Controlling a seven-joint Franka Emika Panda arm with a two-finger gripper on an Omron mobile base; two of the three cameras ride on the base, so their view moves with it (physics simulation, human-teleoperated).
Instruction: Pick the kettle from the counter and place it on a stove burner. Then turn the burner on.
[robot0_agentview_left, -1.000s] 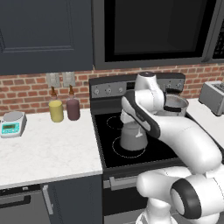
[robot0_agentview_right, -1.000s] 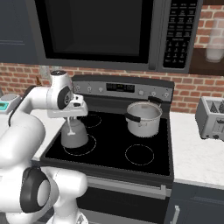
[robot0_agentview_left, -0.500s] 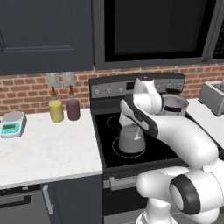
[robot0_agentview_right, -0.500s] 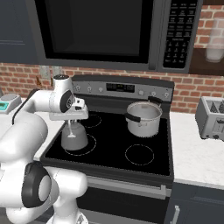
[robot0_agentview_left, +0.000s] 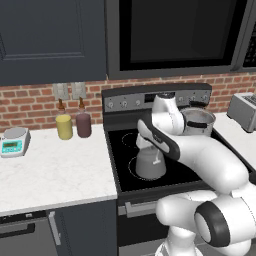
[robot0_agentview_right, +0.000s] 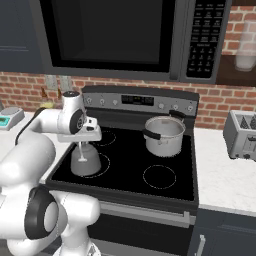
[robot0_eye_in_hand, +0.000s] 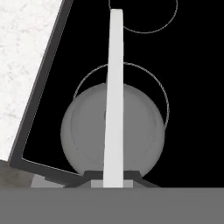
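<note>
Now, kettle (robot0_agentview_left: 149, 164): we see it over the front-left stove burner (robot0_agentview_right: 104, 161) on the black cooktop (robot0_agentview_right: 165, 155), lower than a second ago; in the hand view its dome (robot0_eye_in_hand: 113, 133) overlaps the near part of the white ring (robot0_eye_in_hand: 120, 87), not centred. We cannot tell whether its base touches the glass.
gripper (robot0_agentview_right: 82, 145): we see the jaws pinched shut on the kettle's thin handle (robot0_eye_in_hand: 113, 96), which runs up from between them in the hand view.
arm vs earlier: we note the hand has come down and toward the front edge of the stove since a second ago; the kettle has come with it.
counter (robot0_agentview_left: 55, 170): white slab left of the stove, kettle off it.
steel pot (robot0_agentview_right: 163, 135): same back-right spot as before, well apart from the kettle.
bottles (robot0_agentview_left: 73, 125): yellow and dark one at the brick wall, unchanged.
scale (robot0_agentview_left: 13, 141): far left on the counter, unchanged.
toaster (robot0_agentview_right: 242, 134): right counter, unchanged.
</note>
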